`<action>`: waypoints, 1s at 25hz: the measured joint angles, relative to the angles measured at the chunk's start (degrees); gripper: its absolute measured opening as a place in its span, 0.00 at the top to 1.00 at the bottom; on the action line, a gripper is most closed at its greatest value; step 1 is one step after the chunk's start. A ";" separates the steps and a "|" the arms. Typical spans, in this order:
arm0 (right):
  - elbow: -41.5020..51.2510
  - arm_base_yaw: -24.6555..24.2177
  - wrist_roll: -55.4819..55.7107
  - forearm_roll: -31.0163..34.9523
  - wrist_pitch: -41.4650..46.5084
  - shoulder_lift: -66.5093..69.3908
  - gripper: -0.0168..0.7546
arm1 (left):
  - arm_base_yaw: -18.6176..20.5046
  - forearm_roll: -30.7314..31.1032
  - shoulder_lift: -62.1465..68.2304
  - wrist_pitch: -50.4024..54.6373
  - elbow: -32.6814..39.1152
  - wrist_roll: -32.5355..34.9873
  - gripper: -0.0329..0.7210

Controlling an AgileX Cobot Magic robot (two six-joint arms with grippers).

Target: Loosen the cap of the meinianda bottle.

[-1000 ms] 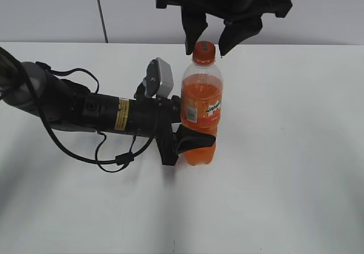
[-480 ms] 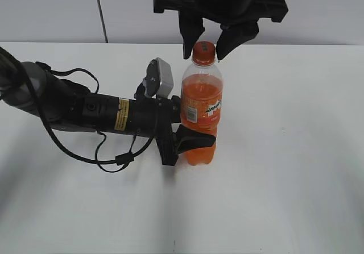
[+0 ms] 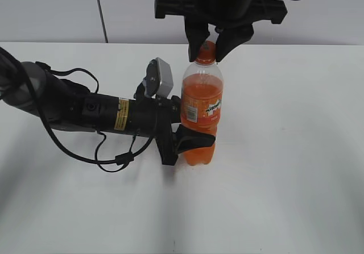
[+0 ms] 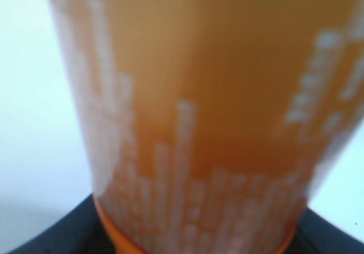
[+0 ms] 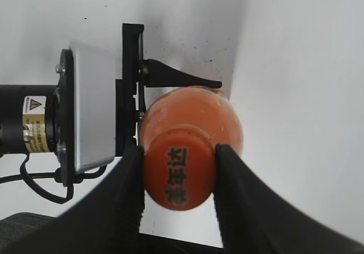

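The meinianda bottle (image 3: 201, 109) stands upright on the white table, clear plastic with orange drink and an orange label. Its body fills the left wrist view (image 4: 199, 112), blurred. My left gripper (image 3: 190, 141) reaches in from the left and is shut on the bottle's lower body. The orange cap (image 3: 206, 51) tops the bottle. In the right wrist view the cap (image 5: 180, 174) shows dark print on top. My right gripper (image 5: 179, 177) comes down from above, and its two black fingers press both sides of the cap.
The left arm (image 3: 85, 111) lies low across the table's left half with a grey camera box (image 3: 161, 79) and loose black cables (image 3: 114, 152). A grey wall (image 3: 57, 9) runs behind the table's far edge.
My right gripper has come down over the cap and closed its fingers from apart to touching the cap's sides. The bottle and left arm have not moved.
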 joint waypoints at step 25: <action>0.00 0.00 -25.25 0.00 -0.10 0.00 0.62 | 0.05 0.44 0.00 -0.10 0.00 0.00 0.43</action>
